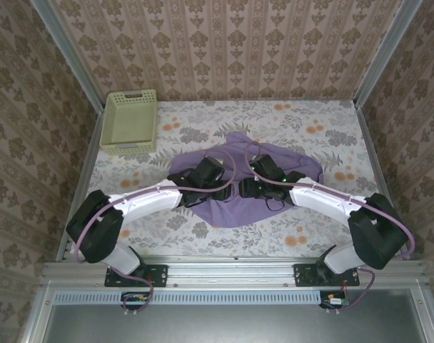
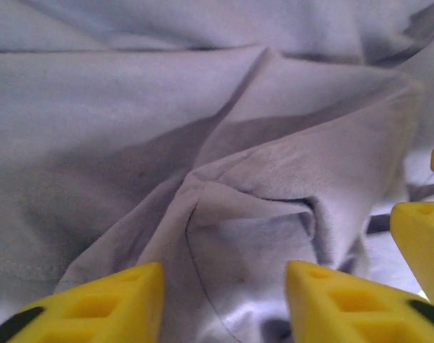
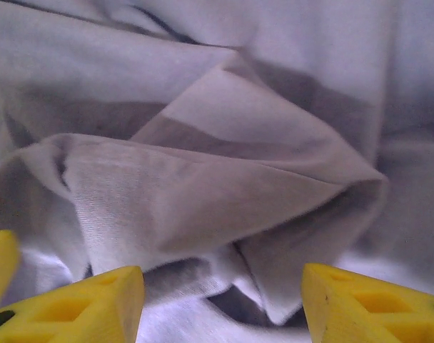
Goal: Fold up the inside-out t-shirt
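- top view: the t-shirt (image 1: 238, 209) lies bunched in the middle of the counter (image 1: 310, 125), a rumpled lavender heap with no clean edge showing. the pale green basket (image 1: 130, 121), rigid slotted plastic, sits well apart at the far left corner.
- top view: the left pincer (image 1: 226, 187) and the right pincer (image 1: 247, 187) are above the cloth just beside each other. we judge the chief risk to be the two knocking together, since they work the same small patch.
- left wrist view: the left pincer (image 2: 220, 296) is spread, its hard yellow fingers above either side of a soft raised ridge of t-shirt (image 2: 131, 143), not nipping it. a yellow finger (image 2: 420, 236) of the other pincer shows at the right edge. closing here could, we think, catch several layers at once, because the folds are stacked.
- right wrist view: the right pincer (image 3: 223, 304) is spread as well, with a pointed flap of the t-shirt (image 3: 203, 186) below its fingers, unpinched. the knit looks thin, matt and limp, so we expect a shallow bite to slip out, and a lift from this crumpled spot to drag the whole heap rather than open it flat.
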